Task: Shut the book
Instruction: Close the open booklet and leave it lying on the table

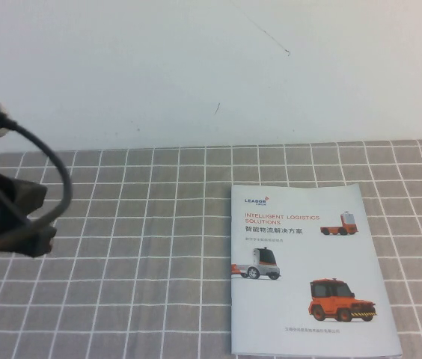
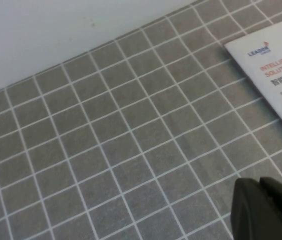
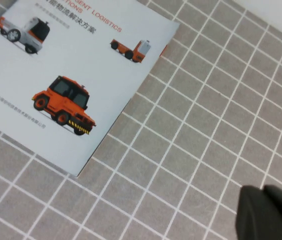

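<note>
Left pincer (image 1: pixel 24 217) hangs well left of the closed book (image 1: pixel 308 269), right pincer (image 3: pixel 268 215) off its right; cannot tell either's state.

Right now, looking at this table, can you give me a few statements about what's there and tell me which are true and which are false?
1. The book lies closed, cover up. True.
2. The left gripper grips the book. False: it is over the cloth to the book's left, apart from it.
3. The cover shows orange vehicles. True.
4. The tablecloth is plain red. False: it is grey with a white grid.
5. The right gripper presses on the cover. False: it is beside the book, over the cloth, not touching it.
</note>
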Controlling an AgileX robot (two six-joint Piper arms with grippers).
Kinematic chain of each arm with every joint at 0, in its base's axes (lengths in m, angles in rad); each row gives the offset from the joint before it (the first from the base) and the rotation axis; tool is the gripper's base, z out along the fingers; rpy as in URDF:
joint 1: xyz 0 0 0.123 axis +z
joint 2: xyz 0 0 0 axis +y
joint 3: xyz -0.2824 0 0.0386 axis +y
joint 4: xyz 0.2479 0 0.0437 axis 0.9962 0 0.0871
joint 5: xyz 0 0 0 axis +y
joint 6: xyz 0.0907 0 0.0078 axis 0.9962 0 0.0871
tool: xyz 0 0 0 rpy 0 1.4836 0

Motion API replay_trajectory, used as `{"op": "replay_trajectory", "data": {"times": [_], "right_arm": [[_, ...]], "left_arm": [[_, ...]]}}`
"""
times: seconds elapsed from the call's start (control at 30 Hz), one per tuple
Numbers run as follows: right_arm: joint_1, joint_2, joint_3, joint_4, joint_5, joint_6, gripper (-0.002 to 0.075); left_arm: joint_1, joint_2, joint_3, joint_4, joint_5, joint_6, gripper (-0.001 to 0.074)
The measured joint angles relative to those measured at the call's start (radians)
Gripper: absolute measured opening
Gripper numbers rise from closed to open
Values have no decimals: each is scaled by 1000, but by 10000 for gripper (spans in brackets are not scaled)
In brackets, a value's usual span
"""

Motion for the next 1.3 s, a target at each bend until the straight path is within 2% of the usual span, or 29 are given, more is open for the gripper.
{"op": "replay_trajectory", "data": {"times": [0.37,0.53,0.8,1.3], "right_arm": [[0,-321,296,-3,-73,76,-3],[0,-425,417,16,-140,76,-3],[0,-513,556,122,-258,30,-3],[0,-516,575,139,-268,24,-3]], "left_arm": [[4,-304,407,27,-307,-90,-4],[4,-421,533,34,-363,-82,-4],[4,-492,562,34,-414,-52,-4],[4,-492,564,34,-416,-46,-3]]}}
